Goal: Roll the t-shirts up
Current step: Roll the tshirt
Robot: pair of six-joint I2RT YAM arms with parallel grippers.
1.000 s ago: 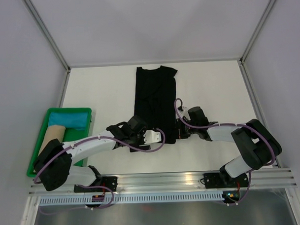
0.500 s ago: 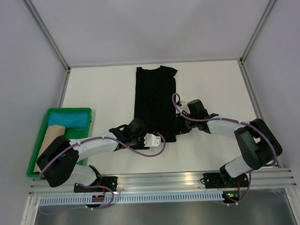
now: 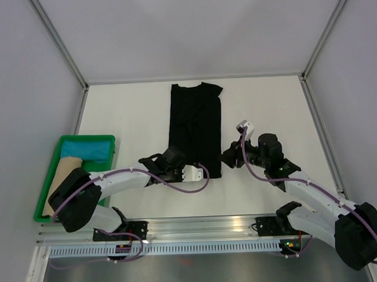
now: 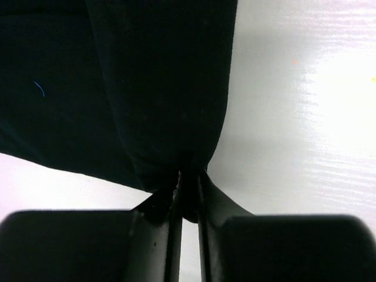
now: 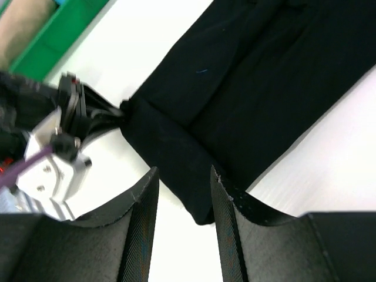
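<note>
No text, label, brand, number or sign can be read anywhere.

The white desk [image 3: 125,112] carried a black t-shirt [image 3: 195,122], folded into a long strip down its middle; a green tray [image 3: 86,138] lay well apart by its left edge.
</note>
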